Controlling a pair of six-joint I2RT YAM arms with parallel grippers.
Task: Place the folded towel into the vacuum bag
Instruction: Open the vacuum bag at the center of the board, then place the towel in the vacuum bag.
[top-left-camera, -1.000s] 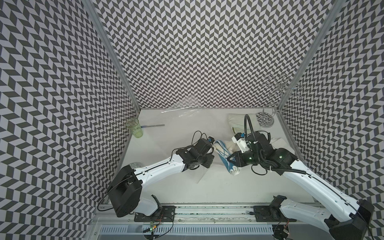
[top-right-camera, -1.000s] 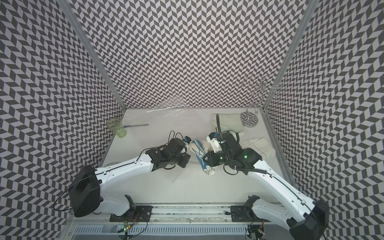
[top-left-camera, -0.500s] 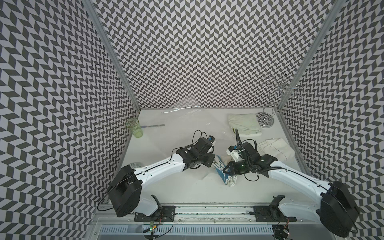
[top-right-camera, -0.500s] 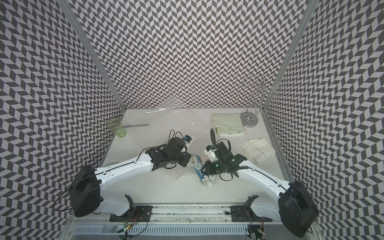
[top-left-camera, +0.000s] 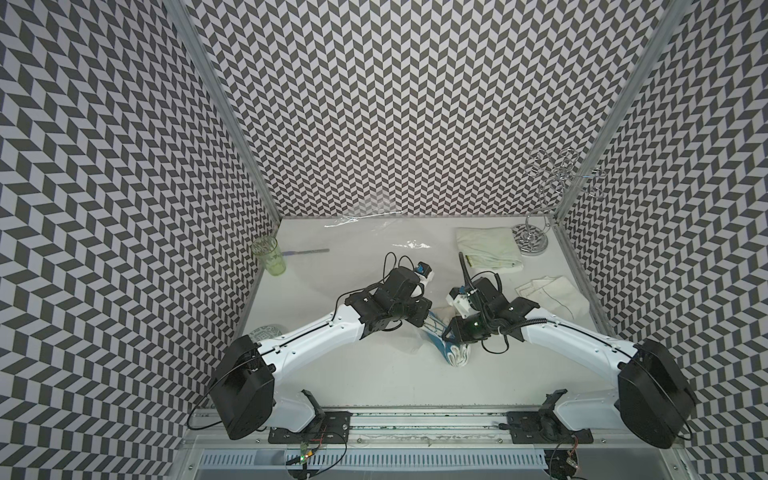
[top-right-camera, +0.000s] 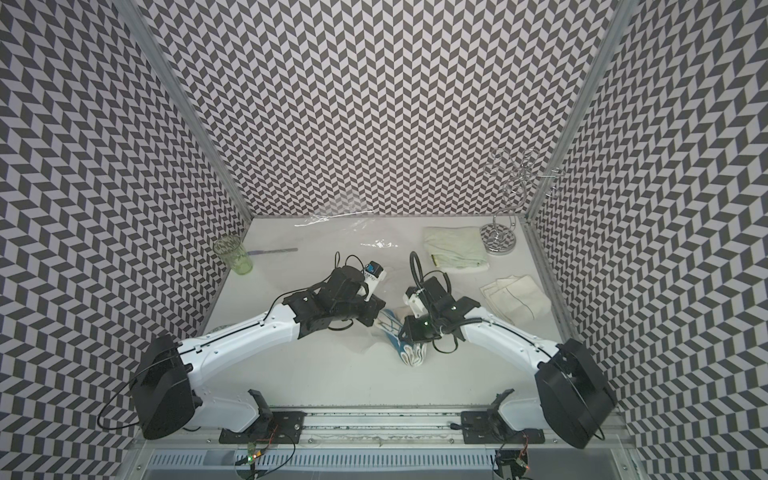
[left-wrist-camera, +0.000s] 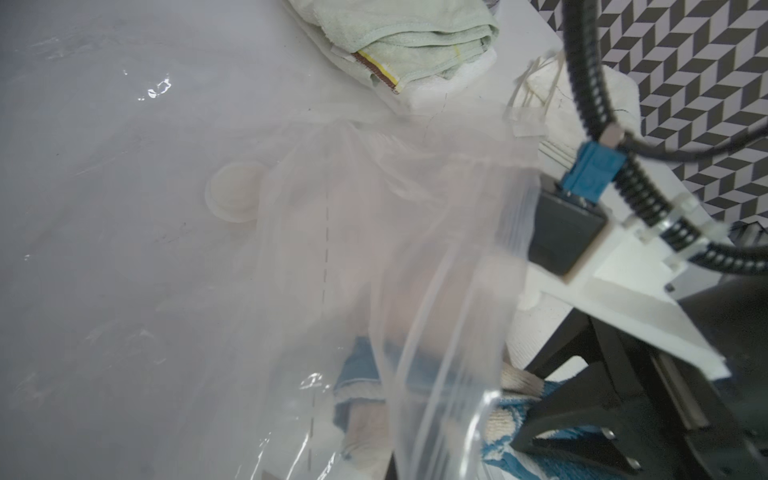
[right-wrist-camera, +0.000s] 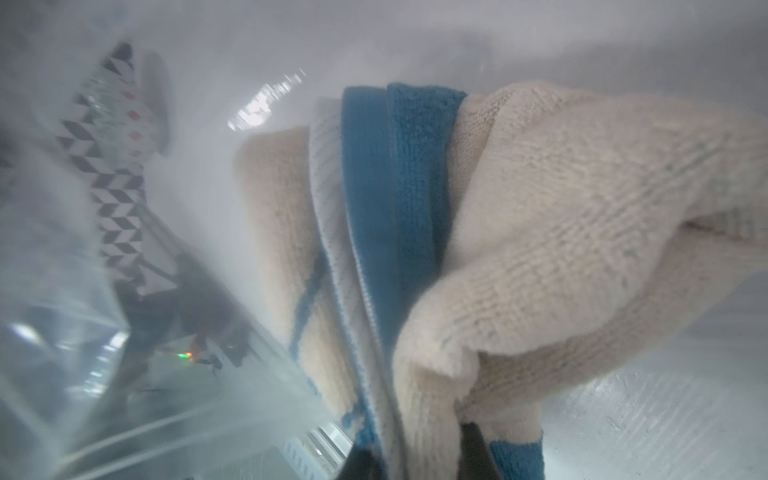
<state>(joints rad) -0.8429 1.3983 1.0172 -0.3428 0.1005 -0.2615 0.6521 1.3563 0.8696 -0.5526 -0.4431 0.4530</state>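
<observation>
Two grippers nose to nose at the near edge of the vacuum bag (left-wrist-camera: 415, 232), clear film lying mostly flat. Left gripper (top-left-camera: 424, 328) with jaws together, pinching the bag's lifted lip. Right gripper (top-left-camera: 451, 337) clamped on the folded towel (right-wrist-camera: 415, 199), blue and cream, right at the bag's mouth; blue stripes showing through the film in the left wrist view, how far inside hard to tell. Round white valve (left-wrist-camera: 233, 195) flat on the bag's lower sheet. Off the bag's right side, a pale green towel (top-left-camera: 488, 251), a cream cloth (top-left-camera: 552, 293) and a wire stand (top-left-camera: 532, 243); off its left side, a green tumbler (top-left-camera: 269, 257).
</observation>
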